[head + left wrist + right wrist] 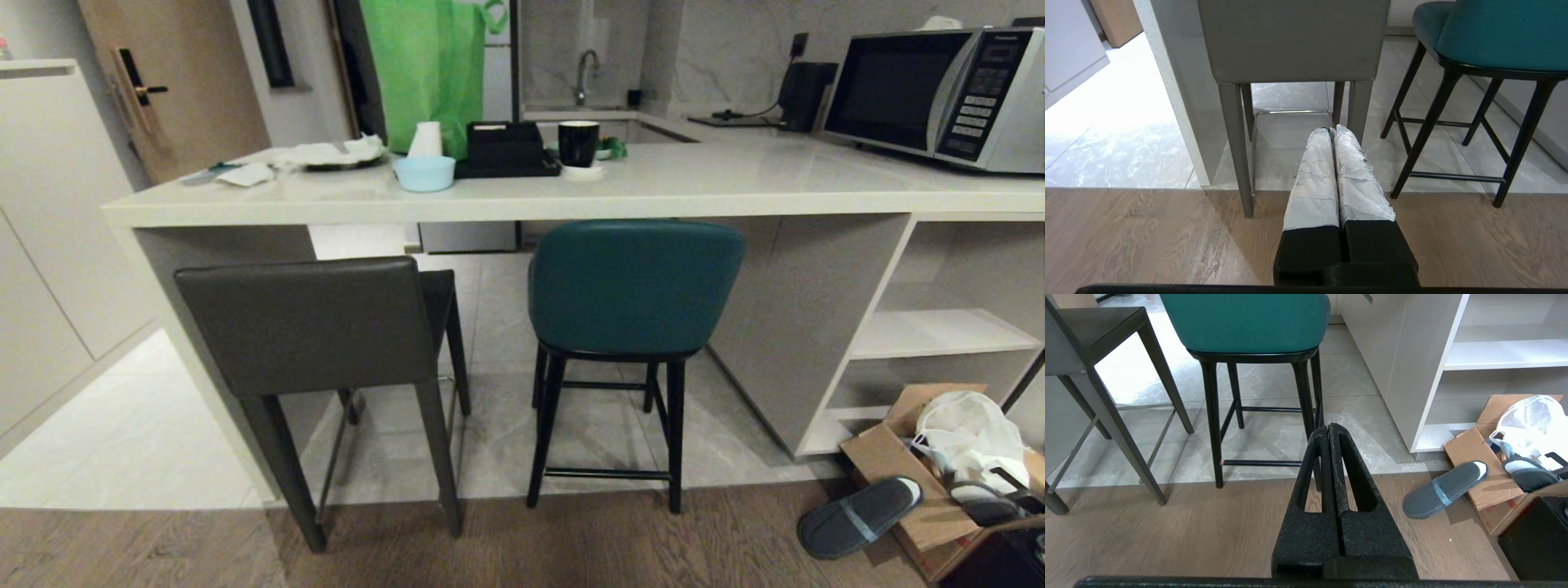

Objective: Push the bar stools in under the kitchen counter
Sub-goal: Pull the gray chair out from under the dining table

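Two bar stools stand in front of the kitchen counter (522,204), backs toward me. The dark grey boxy stool (306,322) is on the left, beside the counter's left end panel, its back out in front of the counter edge. The teal stool (633,286) with black legs is to its right, its back just below the counter edge. Neither arm shows in the head view. My left gripper (1332,130) is shut and empty, low over the wood floor and short of the grey stool (1294,41). My right gripper (1329,426) is shut and empty, short of the teal stool (1249,322).
A cardboard box (914,490) with a white bag and slippers lies on the floor at the right, by the counter's open white shelves (939,335). A loose slipper (857,516) lies beside it. The counter top carries a microwave (939,94), a bowl, a mug and a green bag.
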